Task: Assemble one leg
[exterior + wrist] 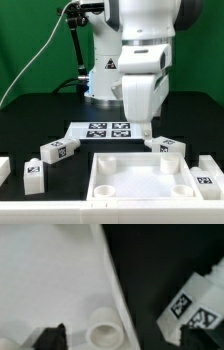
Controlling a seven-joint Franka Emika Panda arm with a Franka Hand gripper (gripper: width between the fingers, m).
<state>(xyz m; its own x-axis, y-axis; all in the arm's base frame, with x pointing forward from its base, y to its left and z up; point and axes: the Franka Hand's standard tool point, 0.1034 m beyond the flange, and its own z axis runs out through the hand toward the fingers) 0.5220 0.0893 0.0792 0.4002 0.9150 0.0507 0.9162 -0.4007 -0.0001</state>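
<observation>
My gripper [143,130] hangs low over the far edge of the large white square piece [140,180], just to the exterior view's left of a leg [166,147], a small white block with tags. In the wrist view the two dark fingertips [52,337] stand wide apart, so the gripper [120,339] is open and empty. Under it lie the square piece's edge [60,274] and a round corner socket [103,331]. The tagged leg [200,308] lies beside the other finger, outside the jaws.
The marker board [108,130] lies behind the square piece. More legs lie at the exterior view's left [56,150], [32,176] and right [207,173]. The robot base stands at the back.
</observation>
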